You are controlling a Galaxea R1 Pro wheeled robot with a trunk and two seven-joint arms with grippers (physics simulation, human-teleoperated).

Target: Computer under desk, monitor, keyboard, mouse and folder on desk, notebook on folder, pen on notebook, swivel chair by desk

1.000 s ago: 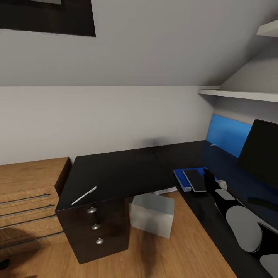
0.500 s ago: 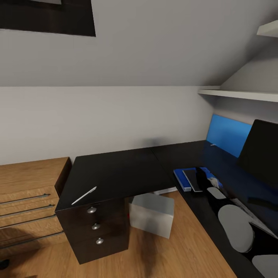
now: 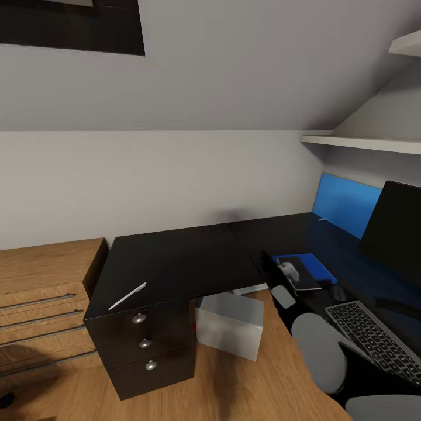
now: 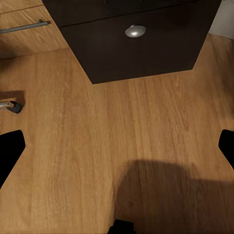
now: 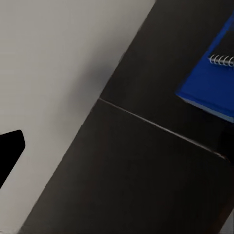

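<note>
One step left: fetch pen (image 3: 127, 296) to notebook (image 3: 301, 273) on folder (image 3: 318, 267). Left gripper (image 4: 117, 146) spread wide; right gripper's (image 3: 286, 270) spread unclear.

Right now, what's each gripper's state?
Left gripper: open, empty, above the wood floor.
Right gripper: cannot be told; near the notebook.

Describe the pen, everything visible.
The pen is a slim white stick, lying flat on the glossy black desk, near the front left corner above the drawer unit. It lies diagonally, its nearer end almost at the desk's front edge. Nothing else touches it; both grippers are away from it. Finer detail is too small to tell.
</note>
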